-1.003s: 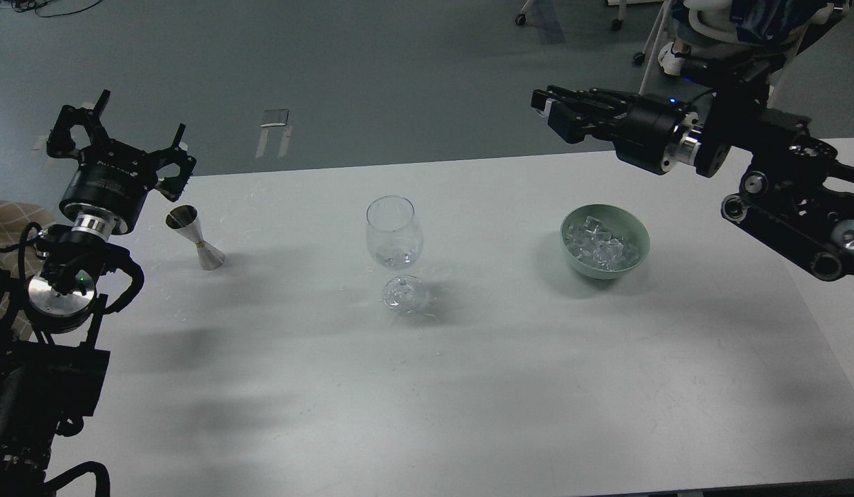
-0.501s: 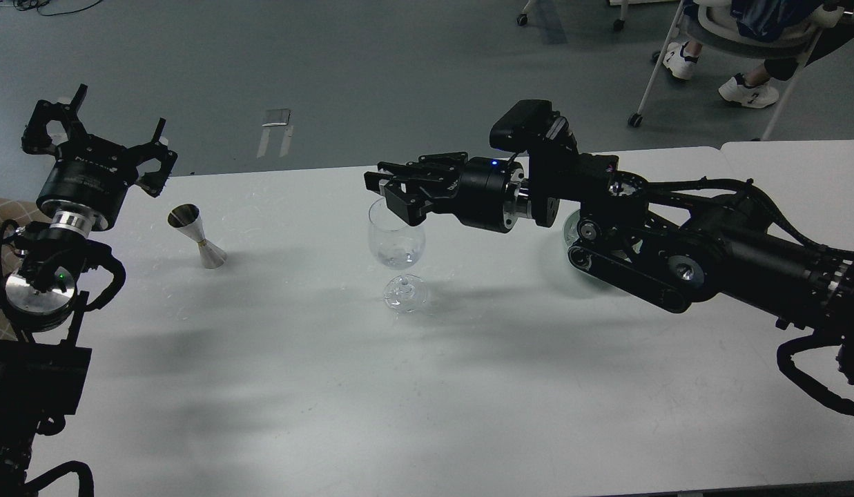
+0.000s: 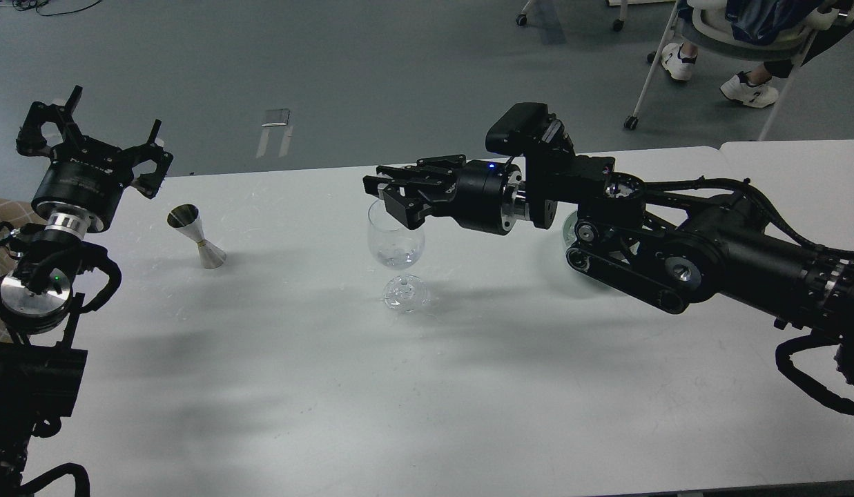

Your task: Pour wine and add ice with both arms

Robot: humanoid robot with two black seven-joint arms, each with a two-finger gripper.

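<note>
A clear stemmed wine glass stands upright at the table's middle, with what looks like a little clear ice in its bowl. My right gripper hovers at the glass's rim, reaching in from the right. Its dark fingers are close together, and I cannot tell whether they hold anything. The right arm hides the green bowl except for a sliver, and the ice is hidden. My left gripper is open and empty, raised at the far left above the table's back edge. A steel jigger stands to its lower right.
The white table ends at the back along the grey floor. A second white table adjoins at the right. A chair and a seated person's feet are beyond it.
My right arm has swung left from above the green bowl to the glass's rim and now covers the bowl. My left gripper has drifted slightly left, still open.
</note>
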